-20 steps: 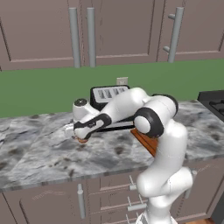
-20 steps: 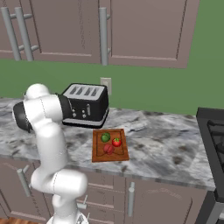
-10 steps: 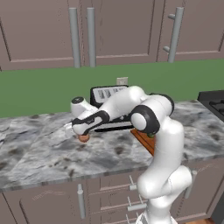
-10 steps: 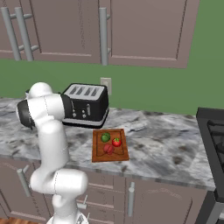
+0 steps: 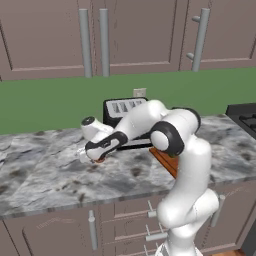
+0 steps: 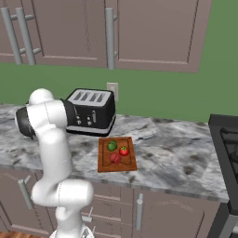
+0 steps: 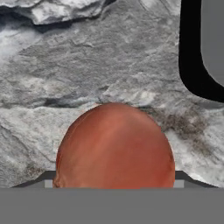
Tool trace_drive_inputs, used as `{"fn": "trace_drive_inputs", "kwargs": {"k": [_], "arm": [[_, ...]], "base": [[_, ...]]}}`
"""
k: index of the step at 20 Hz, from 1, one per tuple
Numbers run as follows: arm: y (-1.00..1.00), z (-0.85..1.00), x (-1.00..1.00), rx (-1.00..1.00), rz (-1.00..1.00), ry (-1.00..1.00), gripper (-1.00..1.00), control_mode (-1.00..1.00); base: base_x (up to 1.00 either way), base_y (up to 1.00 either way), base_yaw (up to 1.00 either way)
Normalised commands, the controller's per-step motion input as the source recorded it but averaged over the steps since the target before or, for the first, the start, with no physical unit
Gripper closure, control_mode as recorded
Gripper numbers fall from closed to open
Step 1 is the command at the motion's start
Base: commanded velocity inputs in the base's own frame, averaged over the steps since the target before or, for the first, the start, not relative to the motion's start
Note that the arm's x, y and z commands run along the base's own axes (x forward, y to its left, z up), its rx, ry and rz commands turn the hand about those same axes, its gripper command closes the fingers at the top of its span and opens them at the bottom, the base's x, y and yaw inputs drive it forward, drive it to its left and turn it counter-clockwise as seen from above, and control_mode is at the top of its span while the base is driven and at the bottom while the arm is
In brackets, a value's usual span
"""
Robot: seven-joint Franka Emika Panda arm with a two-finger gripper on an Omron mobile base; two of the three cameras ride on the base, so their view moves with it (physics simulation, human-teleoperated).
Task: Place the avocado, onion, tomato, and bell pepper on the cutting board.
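Reaching low over the table [image 5: 45,170], the hand [image 5: 96,156] sits right on the onion [image 7: 114,146], left of the toaster [image 6: 90,111]; whether it has clenched cannot be told. Board [image 6: 116,167] carries tomato [image 6: 123,150], green avocado [image 6: 111,146] and another piece

Matt onion [image 7: 114,146] on polished marble counter [image 7: 87,65].
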Motion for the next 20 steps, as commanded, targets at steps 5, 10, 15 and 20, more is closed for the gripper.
{"fn": "trace_drive_inputs", "kwargs": {"k": [5, 10, 15, 20], "arm": [[-0.07, 0.41, -0.19, -0.04, 0.0, -0.1, 1.0, -1.0], [-0.08, 0.86, -0.35, 0.0, 0.0, -0.11, 1.0, -1.0], [-0.2, 0.77, -0.68, 0.0, 0.0, -0.05, 1.0, -1.0], [-0.39, 0.75, -0.73, 0.04, 0.0, -0.03, 1.0, -1.0]], "base": [[0.0, 0.0, 0.0], [0.0, 0.0, 0.0], [0.0, 0.0, 0.0], [0.0, 0.0, 0.0]]}}
